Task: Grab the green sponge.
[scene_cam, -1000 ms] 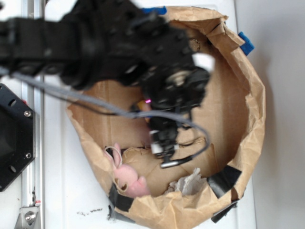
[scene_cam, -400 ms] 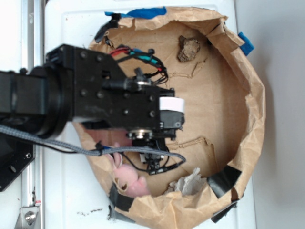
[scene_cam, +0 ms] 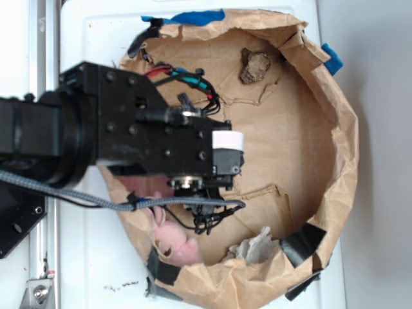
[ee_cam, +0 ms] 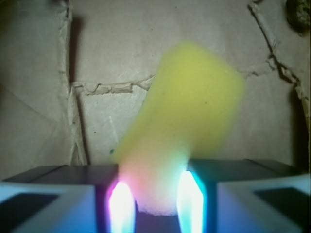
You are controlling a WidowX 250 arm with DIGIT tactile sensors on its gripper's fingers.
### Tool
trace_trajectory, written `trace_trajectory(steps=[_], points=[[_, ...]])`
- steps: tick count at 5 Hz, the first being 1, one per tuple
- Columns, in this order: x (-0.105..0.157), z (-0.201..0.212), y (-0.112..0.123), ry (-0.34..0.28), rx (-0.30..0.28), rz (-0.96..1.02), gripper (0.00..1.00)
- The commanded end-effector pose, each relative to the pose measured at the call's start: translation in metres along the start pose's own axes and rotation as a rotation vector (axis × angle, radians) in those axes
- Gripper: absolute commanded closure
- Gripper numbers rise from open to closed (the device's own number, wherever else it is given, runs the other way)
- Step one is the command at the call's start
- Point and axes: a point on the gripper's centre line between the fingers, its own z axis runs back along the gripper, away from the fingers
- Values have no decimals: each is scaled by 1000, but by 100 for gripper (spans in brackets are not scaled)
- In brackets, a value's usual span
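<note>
The green sponge (ee_cam: 189, 107) is a yellow foam block, blurred and close in the wrist view. Its lower end sits between my gripper's (ee_cam: 154, 196) two glowing pads (ee_cam: 120, 204), which are closing on it. It rests on the brown cardboard floor (ee_cam: 121, 53), tilted up to the right. In the exterior view my black arm (scene_cam: 148, 138) covers the left middle of the paper-walled bin (scene_cam: 344, 148). The sponge is hidden under the arm there, and only cables and dark parts show below the wrist.
A pink plush bunny (scene_cam: 175, 243) lies at the bin's lower left wall. A crumpled white paper wad (scene_cam: 254, 248) lies at the bottom wall. A brown lump (scene_cam: 255, 65) sits at the far side and also shows in the wrist view (ee_cam: 300, 12). A black base (scene_cam: 16, 212) stands at left.
Over the last second my arm has swung left and come down, now covering the gripper. Since 0.4 s ago it has barely shifted.
</note>
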Motion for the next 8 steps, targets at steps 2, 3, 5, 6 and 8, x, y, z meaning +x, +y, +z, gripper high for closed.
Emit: trace_trajectory(steps=[2,3,5,6,8], points=[[7,16,-8,-14,-31,25,100],[10,24,-7,-12,-40,42,100],[18,25,-5,6,-40,45,14],[21,23,-2,11,-35,48,0],[31,15,2,27,-18,64,0]])
